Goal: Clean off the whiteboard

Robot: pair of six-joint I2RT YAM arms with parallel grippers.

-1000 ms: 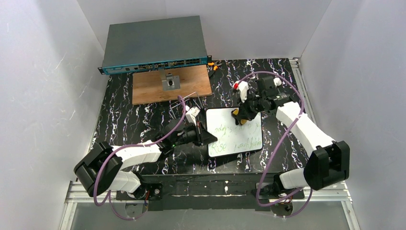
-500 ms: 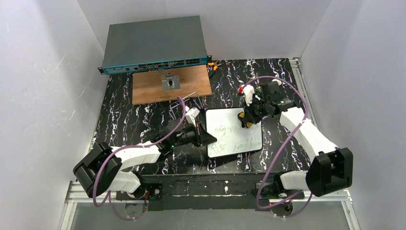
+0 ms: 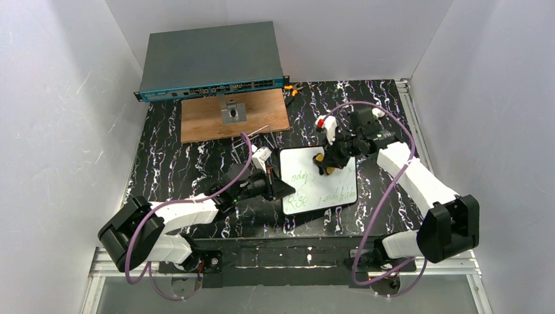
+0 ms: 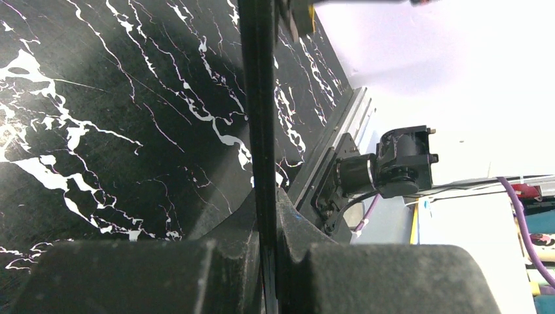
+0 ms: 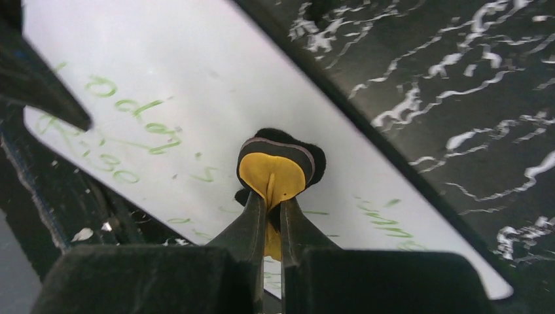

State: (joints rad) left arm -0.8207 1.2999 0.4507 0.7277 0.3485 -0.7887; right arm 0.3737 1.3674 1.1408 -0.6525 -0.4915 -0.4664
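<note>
Where the whiteboard (image 3: 319, 186) is: held up above a black marbled table (image 3: 190, 163), right of centre, between the two robot arms and nearer the front edge than the back.
Whiteboard surface: white with a thin black rim. Green handwriting covers its left side and lower part; the far strip is plain white.
Left gripper (image 3: 286, 190): fingers together, pinching the whiteboard's left rim. In the wrist view the rim shows as a thin dark line running up between the two fingers.
Right gripper (image 5: 272, 206): fingers clamped on a small eraser (image 5: 275, 157), yellow with a black felt face.
Eraser position: pressed down on the whiteboard, in its upper middle area, with green writing on either side of it.
Back of the table: a brown wooden panel (image 3: 262, 114) lies flat, and a grey metal box (image 3: 211, 59) stands behind it, against the white wall.
</note>
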